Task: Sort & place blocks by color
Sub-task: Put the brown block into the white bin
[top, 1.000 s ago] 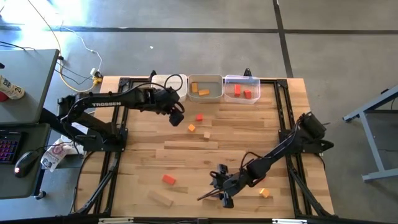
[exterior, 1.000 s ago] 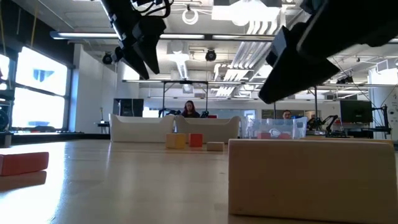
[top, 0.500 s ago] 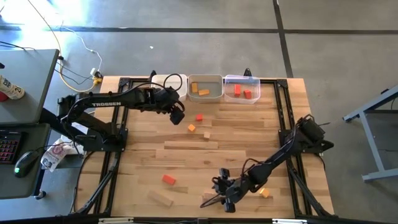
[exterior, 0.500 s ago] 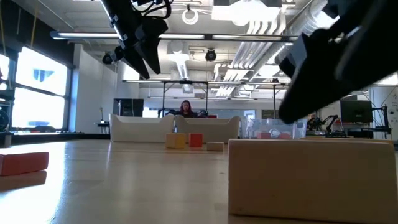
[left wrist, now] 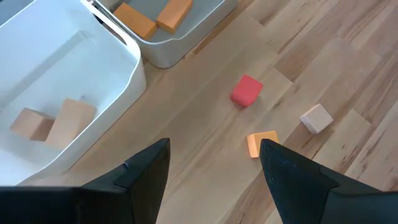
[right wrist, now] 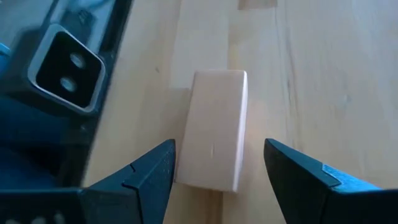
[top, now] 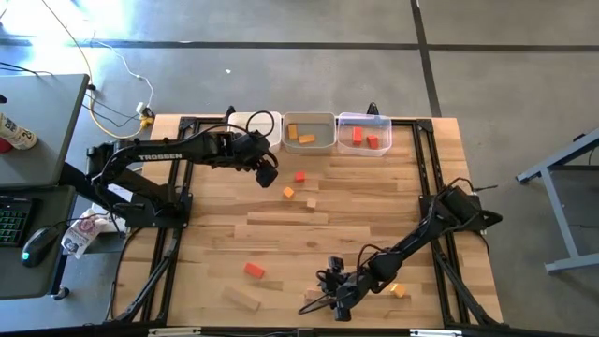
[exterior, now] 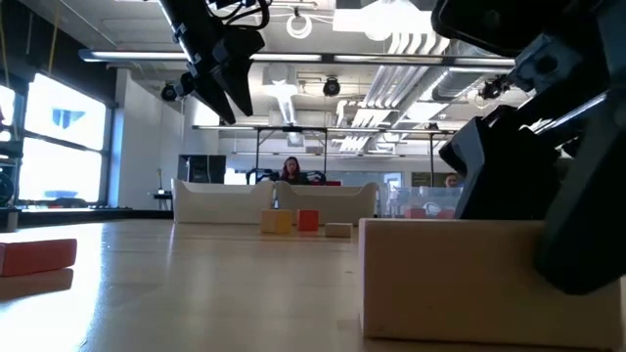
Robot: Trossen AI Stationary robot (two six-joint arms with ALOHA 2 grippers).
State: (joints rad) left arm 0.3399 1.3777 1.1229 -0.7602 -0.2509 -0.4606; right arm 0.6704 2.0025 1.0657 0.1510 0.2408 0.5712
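Right gripper [right wrist: 217,180] poised over a plain wooden bar [right wrist: 214,127] at the table's [top: 374,201] near edge, jaws spread either side of it, not grasping.
Left gripper [left wrist: 211,174] hovers released near the white bin [left wrist: 74,74]; red, orange and plain cubes [left wrist: 247,91] lie loose mid-table; other blocks sit in three bins.

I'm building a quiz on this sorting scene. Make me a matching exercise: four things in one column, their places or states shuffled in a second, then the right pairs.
Things:
1. white bin
2. middle bin
3. right gripper
4. left gripper

Places or states:
A. open, on either side of a plain wood bar
B. holds two orange blocks
C. open, above bare table by the bins
D. holds two plain wood blocks

Pairs: 1-D, 2-B, 3-A, 4-C
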